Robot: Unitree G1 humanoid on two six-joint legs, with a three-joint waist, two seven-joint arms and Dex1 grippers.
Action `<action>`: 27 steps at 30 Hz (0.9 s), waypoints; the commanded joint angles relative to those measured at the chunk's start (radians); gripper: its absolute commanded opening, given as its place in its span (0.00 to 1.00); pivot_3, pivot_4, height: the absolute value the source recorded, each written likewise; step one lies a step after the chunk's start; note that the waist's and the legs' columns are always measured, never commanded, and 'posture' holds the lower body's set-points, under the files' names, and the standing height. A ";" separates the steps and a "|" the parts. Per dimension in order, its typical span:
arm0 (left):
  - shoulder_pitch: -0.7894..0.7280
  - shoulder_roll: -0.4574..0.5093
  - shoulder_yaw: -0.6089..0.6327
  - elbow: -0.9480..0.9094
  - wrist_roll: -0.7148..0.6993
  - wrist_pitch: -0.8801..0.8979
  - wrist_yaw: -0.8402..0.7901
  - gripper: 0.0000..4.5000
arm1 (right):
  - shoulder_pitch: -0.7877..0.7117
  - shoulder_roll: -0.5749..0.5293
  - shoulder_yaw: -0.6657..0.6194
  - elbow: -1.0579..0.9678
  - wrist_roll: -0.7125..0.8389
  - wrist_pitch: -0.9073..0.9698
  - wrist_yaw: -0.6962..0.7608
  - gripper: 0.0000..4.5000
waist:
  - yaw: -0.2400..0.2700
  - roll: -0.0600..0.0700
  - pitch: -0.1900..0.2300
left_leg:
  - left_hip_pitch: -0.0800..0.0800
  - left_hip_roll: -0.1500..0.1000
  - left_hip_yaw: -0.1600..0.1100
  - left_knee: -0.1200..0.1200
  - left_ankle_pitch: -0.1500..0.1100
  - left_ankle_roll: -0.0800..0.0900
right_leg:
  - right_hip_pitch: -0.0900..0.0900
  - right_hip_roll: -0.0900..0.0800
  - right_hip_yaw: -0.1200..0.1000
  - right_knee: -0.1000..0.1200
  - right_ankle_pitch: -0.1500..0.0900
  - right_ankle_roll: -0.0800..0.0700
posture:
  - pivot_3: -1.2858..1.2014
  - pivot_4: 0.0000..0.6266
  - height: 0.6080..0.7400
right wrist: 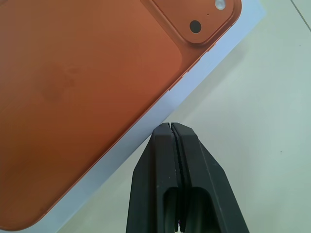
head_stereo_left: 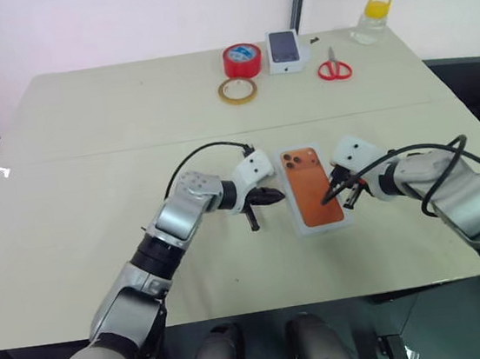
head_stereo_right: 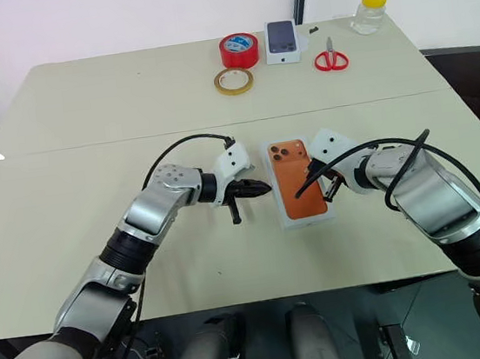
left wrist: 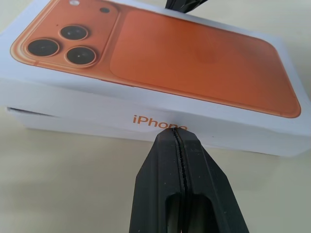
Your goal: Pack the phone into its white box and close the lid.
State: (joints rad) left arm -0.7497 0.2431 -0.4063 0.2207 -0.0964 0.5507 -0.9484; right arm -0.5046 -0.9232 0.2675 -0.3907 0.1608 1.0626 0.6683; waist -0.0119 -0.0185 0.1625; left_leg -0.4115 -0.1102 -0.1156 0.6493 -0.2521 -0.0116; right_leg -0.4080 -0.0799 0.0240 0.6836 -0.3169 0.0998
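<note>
A pale beige table (head_stereo_left: pixel 94 206) carries everything; a seam runs across it from left to right, parting the far half from the near half. On the far half, right of the middle, lie a red tape roll (head_stereo_left: pixel 242 59), a tan tape ring (head_stereo_left: pixel 237 90) just near of it, a small white carton (head_stereo_left: pixel 286 51) printed with a dark phone just right of the red roll, red scissors (head_stereo_left: pixel 333 67) further right, and a clear jar (head_stereo_left: pixel 373 19) with a yellow lid at the far right edge. On the near half, right of centre, the white box (head_stereo_left: pixel 312 190) lies flat, its top showing an orange phone.
</note>
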 commanded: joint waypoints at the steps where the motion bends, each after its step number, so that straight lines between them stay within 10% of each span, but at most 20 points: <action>1: -0.019 -0.006 0.026 -0.002 0.000 -0.007 0.020 0.00 | -0.014 0.009 -0.002 -0.039 -0.001 -0.013 0.014 0.01 | 0.000 0.000 0.000 | 0.000 0.000 0.000 0.000 0.000 0.000 | 0.000 0.000 0.000 0.000 0.000 0.000 | 0.52 0.24 1.00; 18: -0.119 -0.022 0.259 0.083 -0.110 0.020 0.125 0.00 | 0.016 -0.061 -0.130 -0.001 0.016 -0.099 0.090 0.01 | 0.001 0.000 0.000 | 0.000 0.000 0.000 0.000 0.000 0.000 | 0.000 0.000 0.000 0.000 0.000 0.000 | 0.52 0.24 1.00; 27: -0.192 -0.083 0.170 0.230 -0.037 -0.083 0.113 0.00 | 0.168 -0.104 -0.222 -0.123 0.118 -0.170 0.221 0.01 | 0.000 -0.001 0.000 | 0.000 0.000 0.000 0.001 0.000 0.000 | 0.000 0.000 0.000 0.000 0.000 0.001 | 0.52 0.24 1.00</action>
State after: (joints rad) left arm -0.9122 0.1643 -0.2258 0.4455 -0.1501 0.5031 -0.8325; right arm -0.3334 -1.0103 0.0754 -0.4638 0.2614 0.9059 0.8800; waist -0.0122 -0.0190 0.1627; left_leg -0.4117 -0.1104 -0.1154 0.6499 -0.2521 -0.0117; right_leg -0.4076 -0.0799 0.0236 0.6837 -0.3166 0.1005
